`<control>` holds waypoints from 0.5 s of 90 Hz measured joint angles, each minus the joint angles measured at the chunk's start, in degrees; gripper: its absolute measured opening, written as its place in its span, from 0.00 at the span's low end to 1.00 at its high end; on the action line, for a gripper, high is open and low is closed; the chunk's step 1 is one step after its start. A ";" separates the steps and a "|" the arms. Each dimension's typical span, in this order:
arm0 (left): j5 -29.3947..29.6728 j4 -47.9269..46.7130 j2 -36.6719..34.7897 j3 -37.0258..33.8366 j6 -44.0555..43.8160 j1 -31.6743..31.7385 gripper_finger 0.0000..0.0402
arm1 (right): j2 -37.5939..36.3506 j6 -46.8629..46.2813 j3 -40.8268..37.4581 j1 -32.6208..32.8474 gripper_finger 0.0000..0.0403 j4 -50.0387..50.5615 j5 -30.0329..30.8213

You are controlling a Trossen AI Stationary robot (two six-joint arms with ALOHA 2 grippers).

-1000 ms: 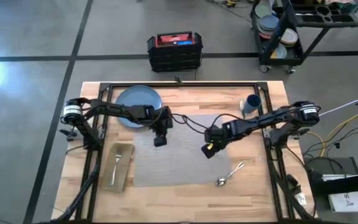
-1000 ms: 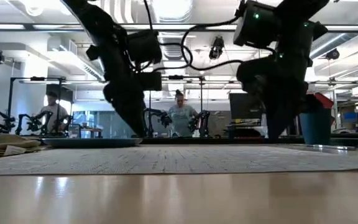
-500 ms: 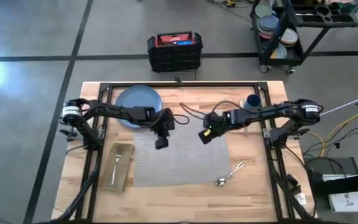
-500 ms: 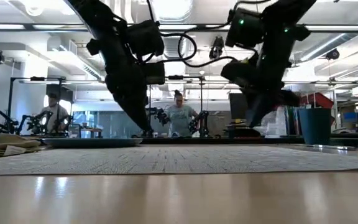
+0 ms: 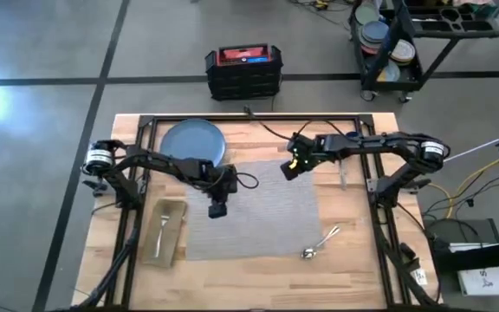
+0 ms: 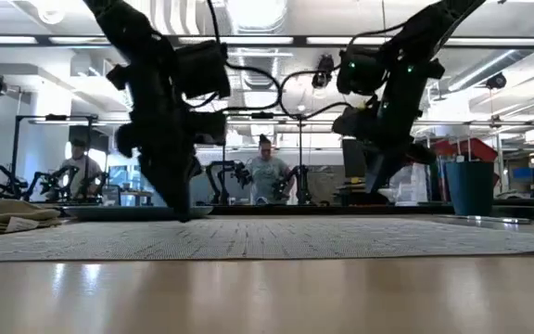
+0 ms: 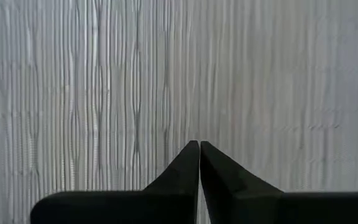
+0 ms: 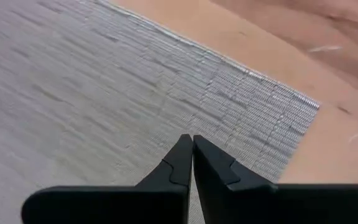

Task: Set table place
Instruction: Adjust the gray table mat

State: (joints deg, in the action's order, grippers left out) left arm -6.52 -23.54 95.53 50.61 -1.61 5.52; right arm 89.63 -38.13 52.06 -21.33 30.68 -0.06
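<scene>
High view: left gripper (image 5: 217, 209) over grey placemat (image 5: 258, 227) mid-tabletop, right gripper (image 5: 291, 168) at its far edge, blue plate (image 5: 189, 139) far-left, fork (image 5: 162, 224) on napkin (image 5: 165, 246), spoon (image 5: 319, 242) right; wrist views: both jaws closed, empty.

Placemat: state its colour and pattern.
Grey, finely woven in ribbed lines. The placemat shows this best in the left wrist view.

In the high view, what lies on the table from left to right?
Napkin with the fork on it → left hand → right hand → spoon → knife.
</scene>
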 joint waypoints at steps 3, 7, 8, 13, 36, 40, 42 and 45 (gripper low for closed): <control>-0.05 0.39 0.00 -0.33 0.12 0.00 0.00 | 0.60 0.37 -0.01 -0.21 0.00 -0.07 -0.50; -0.09 0.91 -0.03 -0.72 0.27 0.00 0.00 | 1.45 0.82 -0.01 -0.46 0.00 -0.41 -1.19; -0.08 1.01 -0.06 -0.81 0.28 0.00 0.00 | 1.68 0.94 -0.01 -0.48 0.00 -0.42 -1.35; -0.07 1.24 -0.11 -1.08 0.33 0.00 0.00 | 3.04 1.38 -0.05 -0.48 0.00 -0.35 -1.59; -0.10 1.33 -0.13 -1.31 -0.33 -0.11 0.00 | 5.83 1.53 -0.21 0.94 0.00 -0.53 -3.42; -0.11 1.63 -0.15 -1.53 -0.62 -0.11 0.00 | 5.83 1.40 -0.31 1.50 0.00 -0.62 -3.43; -0.11 1.68 -0.17 -1.60 -0.85 -0.11 0.00 | 5.83 1.22 -0.41 1.80 0.00 -0.64 -3.45; -0.15 1.77 -0.17 -1.70 -1.04 -0.11 0.00 | 5.83 0.88 -0.65 2.33 0.00 -0.61 -3.43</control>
State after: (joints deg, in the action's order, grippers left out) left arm -6.67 -21.77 95.35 48.91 -2.65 5.41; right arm 95.46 -37.25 51.42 -19.00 30.07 -3.49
